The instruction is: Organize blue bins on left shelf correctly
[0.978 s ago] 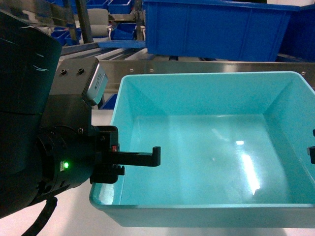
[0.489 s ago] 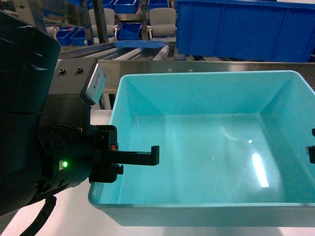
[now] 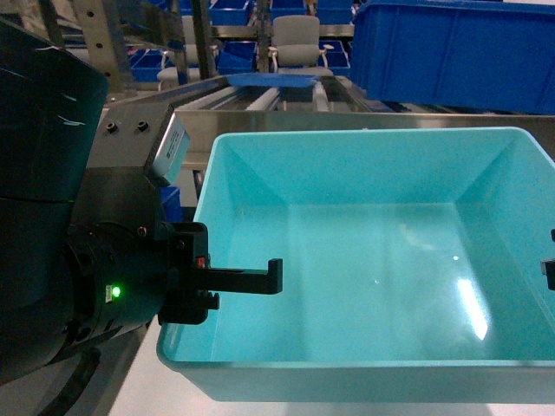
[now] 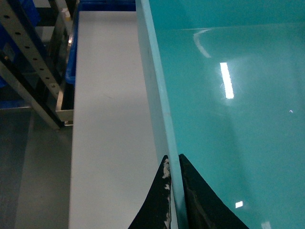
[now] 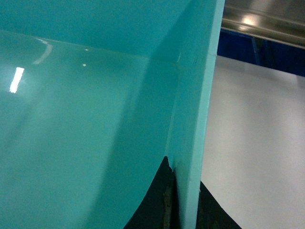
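One of the blue bins [image 3: 373, 260], a light turquoise tub, fills the head view with nothing in it and is held by both side walls. My left gripper [image 3: 208, 282] is shut on its left wall; in the left wrist view the black fingers [image 4: 174, 191] straddle that wall [image 4: 157, 95]. Only the tip of my right gripper [image 3: 550, 260] shows at the frame's edge. In the right wrist view it [image 5: 183, 200] pinches the right wall [image 5: 200, 95]. The left shelf [image 3: 260, 95], steel with roller tracks, stands just behind the bin.
A dark blue crate [image 3: 451, 52] sits on the rack at the upper right. Chairs [image 3: 295, 39] and more blue crates [image 3: 234, 13] stand far behind. A white surface [image 4: 109, 119] lies under the bin, with a perforated steel upright [image 4: 33, 71] at its left.
The rack and dark blue crate have slid to the right in the head view, and so have the chairs. The bin and both grippers keep their place in the frame.
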You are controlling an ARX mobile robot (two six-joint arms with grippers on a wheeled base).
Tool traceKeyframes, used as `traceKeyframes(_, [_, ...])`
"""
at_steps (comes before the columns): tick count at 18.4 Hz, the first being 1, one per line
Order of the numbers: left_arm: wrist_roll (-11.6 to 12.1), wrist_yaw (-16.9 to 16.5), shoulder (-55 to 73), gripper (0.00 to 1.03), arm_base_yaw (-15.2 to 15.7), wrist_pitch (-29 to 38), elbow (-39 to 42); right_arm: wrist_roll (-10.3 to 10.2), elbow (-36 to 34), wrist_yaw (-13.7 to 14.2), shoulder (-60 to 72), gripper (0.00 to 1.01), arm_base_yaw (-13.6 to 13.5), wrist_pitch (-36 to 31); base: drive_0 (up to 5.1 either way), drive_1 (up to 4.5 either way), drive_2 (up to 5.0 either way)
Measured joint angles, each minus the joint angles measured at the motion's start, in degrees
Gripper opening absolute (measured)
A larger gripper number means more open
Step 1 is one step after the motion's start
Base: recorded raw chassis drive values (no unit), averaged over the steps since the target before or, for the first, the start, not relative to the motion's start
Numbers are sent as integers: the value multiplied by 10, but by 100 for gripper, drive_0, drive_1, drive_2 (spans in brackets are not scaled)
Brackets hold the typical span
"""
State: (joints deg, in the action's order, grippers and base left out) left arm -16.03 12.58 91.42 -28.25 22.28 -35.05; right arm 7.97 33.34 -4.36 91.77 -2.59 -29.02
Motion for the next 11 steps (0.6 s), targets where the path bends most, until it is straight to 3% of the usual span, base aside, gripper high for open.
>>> traceKeyframes(5, [0,0,0,2,0,0,0,0,0,0,0,2,0,-2,-479,363,98])
traceKeyframes(11, [0,0,0,2,0,0,0,0,0,0,0,2,0,-1,-497,243,243])
